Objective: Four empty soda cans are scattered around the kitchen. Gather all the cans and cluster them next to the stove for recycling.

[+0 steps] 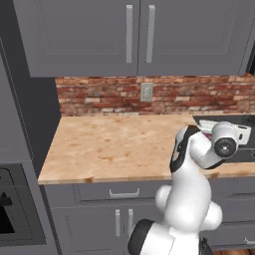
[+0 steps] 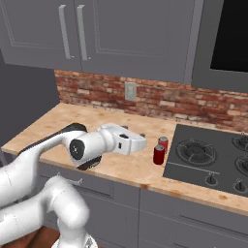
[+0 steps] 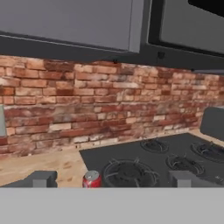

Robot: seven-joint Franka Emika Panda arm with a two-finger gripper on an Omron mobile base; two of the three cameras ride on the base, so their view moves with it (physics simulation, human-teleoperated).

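Observation:
Two red soda cans stand close together on the wooden counter, right at the stove's (image 2: 208, 155) left edge: one in front (image 2: 159, 154) and one just behind it (image 2: 163, 142). My gripper (image 2: 145, 141) hovers level just left of them, a small gap away, open and holding nothing. In the hand view one can (image 3: 92, 179) shows low between my wide-apart fingertips (image 3: 42, 178), ahead of them, with the black stove (image 3: 175, 153) and its burners to its right. In the left base view my arm covers the cans, and the stove (image 1: 219, 121) shows at the right edge.
A long wooden counter (image 1: 109, 144) runs left of the stove to a tall grey wall unit with an oven (image 1: 7, 209). Behind it is a brick backsplash with an outlet (image 2: 130, 91). Grey upper cabinets (image 2: 121, 34) hang overhead.

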